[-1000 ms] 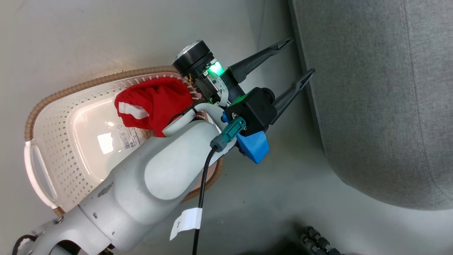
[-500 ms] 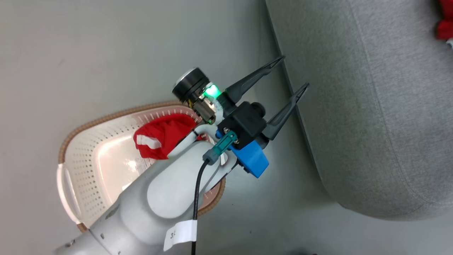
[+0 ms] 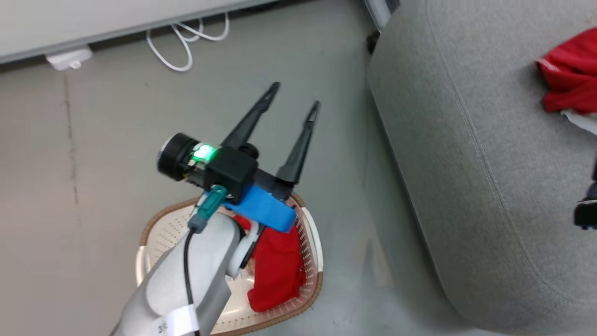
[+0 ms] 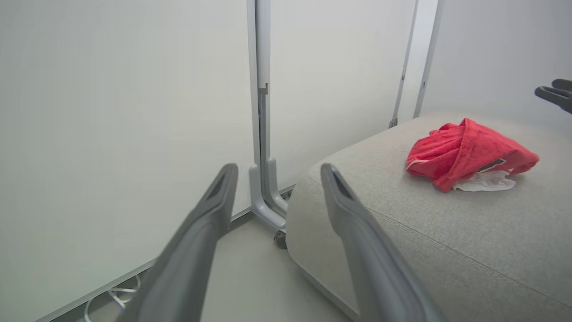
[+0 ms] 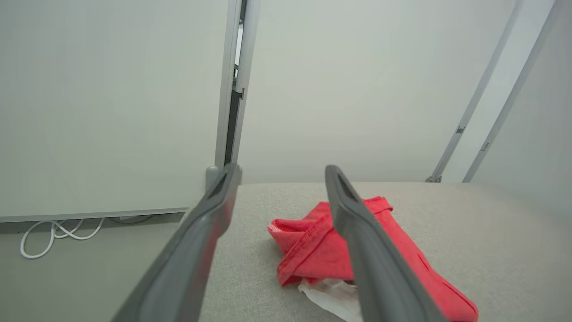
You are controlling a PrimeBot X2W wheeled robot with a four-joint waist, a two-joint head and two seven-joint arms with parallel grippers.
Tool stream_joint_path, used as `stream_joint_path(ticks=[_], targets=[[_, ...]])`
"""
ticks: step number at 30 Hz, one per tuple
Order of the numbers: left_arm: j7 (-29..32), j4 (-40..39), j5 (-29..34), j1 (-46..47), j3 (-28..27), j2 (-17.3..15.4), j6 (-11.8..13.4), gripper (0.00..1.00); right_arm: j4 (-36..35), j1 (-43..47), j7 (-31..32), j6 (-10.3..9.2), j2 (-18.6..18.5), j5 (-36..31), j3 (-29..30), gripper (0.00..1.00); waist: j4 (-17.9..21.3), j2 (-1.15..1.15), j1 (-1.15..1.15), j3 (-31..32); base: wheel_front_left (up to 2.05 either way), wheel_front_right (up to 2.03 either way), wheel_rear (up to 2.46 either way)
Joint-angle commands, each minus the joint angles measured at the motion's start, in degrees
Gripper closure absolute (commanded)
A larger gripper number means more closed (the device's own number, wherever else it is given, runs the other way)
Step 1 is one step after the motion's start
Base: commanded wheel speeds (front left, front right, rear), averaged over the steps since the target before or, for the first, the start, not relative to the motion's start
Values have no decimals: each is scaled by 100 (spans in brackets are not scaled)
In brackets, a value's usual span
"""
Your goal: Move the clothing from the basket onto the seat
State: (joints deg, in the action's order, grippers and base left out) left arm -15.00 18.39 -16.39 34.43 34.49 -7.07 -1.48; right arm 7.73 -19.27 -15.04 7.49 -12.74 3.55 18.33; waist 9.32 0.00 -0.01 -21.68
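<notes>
Red cloth lies in two places. The seat garment [image 3: 569, 84] sits crumpled on the grey seat [image 3: 466, 163], well in from its rounded edge, with a bit of white showing under it. The basket garment [image 3: 277, 266] is bunched against the wall of the basket [image 3: 313, 235] that faces the seat, partly hidden by the left forearm. The right end effector [image 5: 281, 168] hovers over the seat garment with its fingers spread wide and nothing between them; I cannot tell whether one finger brushes the cloth. The left end effector [image 3: 295, 94] is just as wide open and empty. It hangs above the basket's far rim, and its fingers point away over the floor [image 3: 93, 186] toward the wall. By my reading, one transfer is finished and the step in hand is going back for the second piece. That calls for an arm, probably the left since it is already over the basket, to tip its fingers down inside the rim. It would then close on a thick fold, not a loose edge, lift until the cloth clears the perforated wall, and carry it across the gap of floor to the seat. The right arm should draw back without dragging the seat garment toward the edge.
</notes>
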Motion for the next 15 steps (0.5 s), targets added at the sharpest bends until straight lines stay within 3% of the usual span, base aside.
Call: stream_joint_path(ticks=[1,8,15], targets=[[-26,-36,42,-138,-114,-19,42,0,-62,123,-22,1,39,20,-97,0,-270,0,1,301,0,0,0],[-27,-301,209,-737,-1115,18,111,0,-178,23,-21,1,255,75,-791,0,-637,0,1,767,0,0,0],[-22,-401,417,-1227,-1829,126,20,0,-53,-21,-22,1,446,123,-1265,0,-990,0,1,1107,0,0,0]])
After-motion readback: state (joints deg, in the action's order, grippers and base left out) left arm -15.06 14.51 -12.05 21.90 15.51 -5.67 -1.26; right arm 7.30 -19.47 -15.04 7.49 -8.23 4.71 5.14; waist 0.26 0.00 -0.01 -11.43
